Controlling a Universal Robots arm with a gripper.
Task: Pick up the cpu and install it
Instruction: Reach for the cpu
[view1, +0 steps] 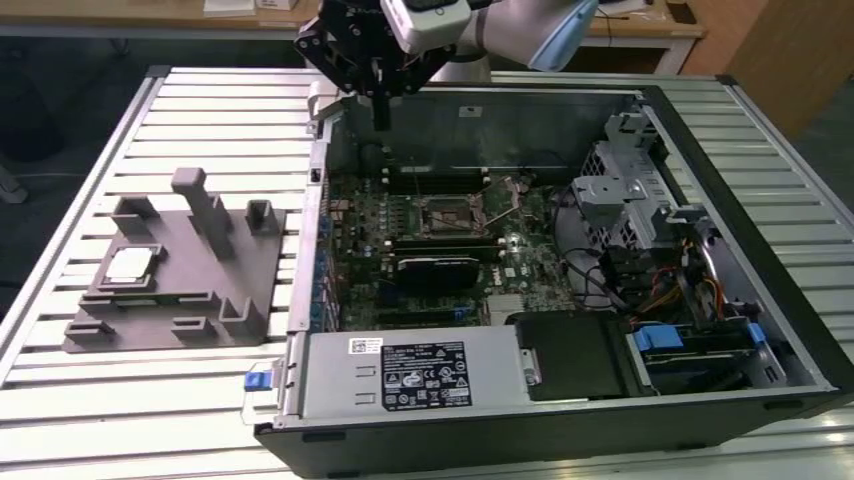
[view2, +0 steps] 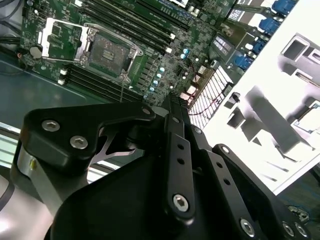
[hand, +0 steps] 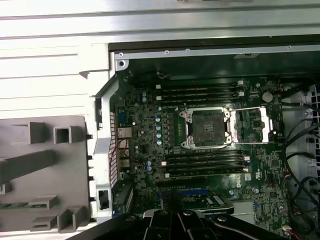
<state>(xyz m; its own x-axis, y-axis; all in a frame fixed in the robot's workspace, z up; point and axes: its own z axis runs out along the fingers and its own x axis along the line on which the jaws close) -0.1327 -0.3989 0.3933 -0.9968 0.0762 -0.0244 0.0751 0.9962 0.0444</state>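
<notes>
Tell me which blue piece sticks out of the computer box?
The blue tab on the outer edge of the box, at the exterior view's left. The other blue pieces sit inside the box at that view's right.

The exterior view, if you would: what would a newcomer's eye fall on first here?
The open computer case dominates, with the empty socket uncovered inside. The gripper hangs over the case's far wall, while the cpu lies on the grey fixture at the exterior view's left.
</notes>
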